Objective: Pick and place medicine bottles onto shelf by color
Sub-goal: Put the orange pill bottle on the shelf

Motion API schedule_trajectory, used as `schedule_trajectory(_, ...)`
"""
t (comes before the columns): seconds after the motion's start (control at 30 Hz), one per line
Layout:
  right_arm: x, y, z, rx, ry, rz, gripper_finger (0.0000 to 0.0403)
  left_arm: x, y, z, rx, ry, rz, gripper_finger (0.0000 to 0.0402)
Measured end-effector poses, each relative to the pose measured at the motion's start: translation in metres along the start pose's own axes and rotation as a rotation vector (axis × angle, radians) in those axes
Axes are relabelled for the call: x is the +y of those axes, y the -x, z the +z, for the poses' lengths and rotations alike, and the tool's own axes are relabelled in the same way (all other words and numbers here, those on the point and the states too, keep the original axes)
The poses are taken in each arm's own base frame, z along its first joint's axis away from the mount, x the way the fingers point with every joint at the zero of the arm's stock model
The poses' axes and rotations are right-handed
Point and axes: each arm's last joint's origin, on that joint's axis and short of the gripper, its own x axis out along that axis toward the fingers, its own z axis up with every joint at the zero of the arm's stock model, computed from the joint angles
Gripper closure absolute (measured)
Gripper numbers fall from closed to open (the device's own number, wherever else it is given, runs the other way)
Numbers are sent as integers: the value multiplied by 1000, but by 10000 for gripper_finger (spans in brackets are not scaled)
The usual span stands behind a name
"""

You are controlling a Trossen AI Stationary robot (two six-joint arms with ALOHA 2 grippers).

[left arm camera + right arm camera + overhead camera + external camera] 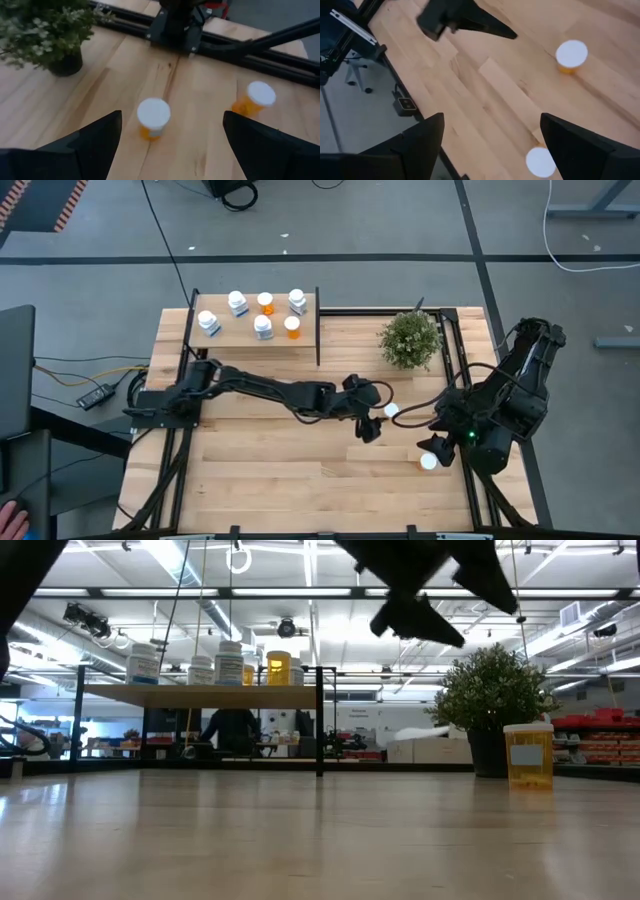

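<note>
Two orange medicine bottles with white caps stand upright on the tabletop: one (391, 411) (153, 117) just beyond my left gripper, the other (428, 461) (255, 97) nearer the right arm. My left gripper (368, 425) (170, 145) is open and held above the table, with the first bottle ahead of its fingers and untouched. My right gripper (438, 443) (492, 150) is open and empty above the table's right part, with the second bottle (540, 161) below it. The shelf (255, 340) stands at the far left and carries several white and orange bottles (263, 327).
A potted plant (410, 338) stands at the far right of the table, behind the two loose bottles. The shelf's black divider panel (318, 330) rises at its right end. Bare wood lies along the table's near half (300, 480).
</note>
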Motion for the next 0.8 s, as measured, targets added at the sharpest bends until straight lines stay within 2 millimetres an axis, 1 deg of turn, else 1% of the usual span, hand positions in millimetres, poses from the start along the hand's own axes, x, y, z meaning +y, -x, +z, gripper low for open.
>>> schedule_trajectory(0.17,0,0,-1,36,-19,-4,65,7,-25,-11,-23,-21,0,38)
schedule_trajectory(0.27,0,0,-1,38,-41,-6,65,10,-35,-16,-40,-59,-7,31)
schedule_trajectory(0.43,0,0,-1,39,-69,-7,65,7,-46,-22,-70,-175,-38,28)
schedule_trajectory(0.5,0,0,-1,39,-81,-7,65,7,-51,-29,-52,-212,-48,28)
schedule_trajectory(0.67,0,0,-1,39,-122,-7,65,10,-65,-44,-14,-228,-78,28)
schedule_trajectory(0.8,0,0,-1,39,-147,-8,65,13,-72,-47,-33,-243,-71,28)
